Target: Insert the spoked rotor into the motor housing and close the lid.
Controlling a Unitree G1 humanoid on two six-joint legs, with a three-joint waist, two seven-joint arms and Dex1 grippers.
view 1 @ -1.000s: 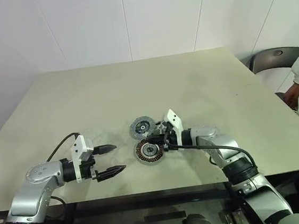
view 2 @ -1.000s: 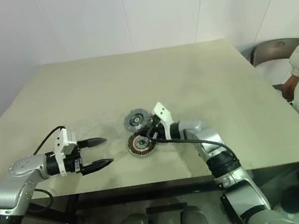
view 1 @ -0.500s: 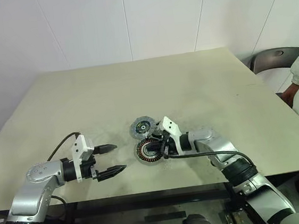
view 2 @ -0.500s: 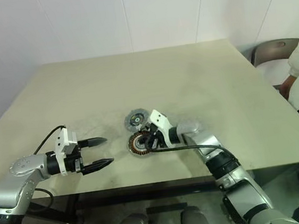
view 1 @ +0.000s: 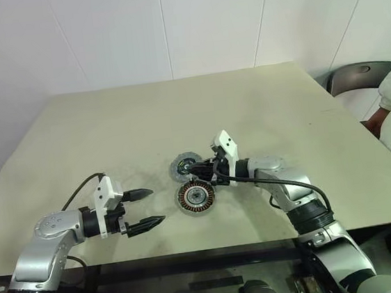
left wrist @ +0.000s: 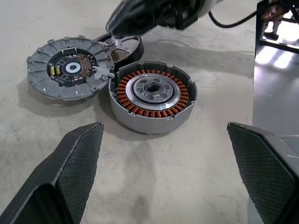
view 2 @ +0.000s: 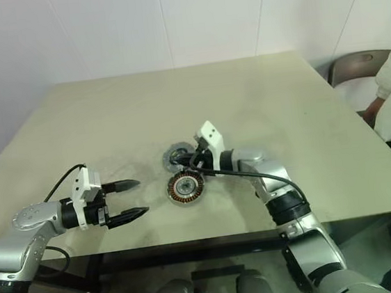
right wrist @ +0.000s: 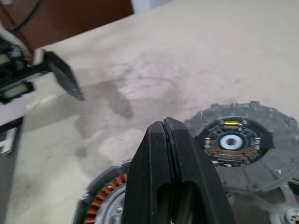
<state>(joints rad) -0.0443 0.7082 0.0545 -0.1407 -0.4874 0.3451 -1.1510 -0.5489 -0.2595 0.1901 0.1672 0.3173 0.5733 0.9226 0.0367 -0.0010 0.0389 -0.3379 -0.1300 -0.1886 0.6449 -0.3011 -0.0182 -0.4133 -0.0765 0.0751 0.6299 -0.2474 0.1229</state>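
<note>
Tabletop [view 1: 261,104], right claw [view 1: 192,168] shut above lid [left wrist: 70,69]

The motor housing [left wrist: 153,96] is matt grey cast metal with glossy copper windings and a polished steel hub. The lid [left wrist: 70,68] looks dull ribbed metal. The bench [left wrist: 154,177] is matt, scuffed. The left fingers [left wrist: 70,168] carry knurled black pads.

Copper-orange windings ring the grey motor housing [left wrist: 153,95]; the lid [left wrist: 69,67] is grey.
</note>
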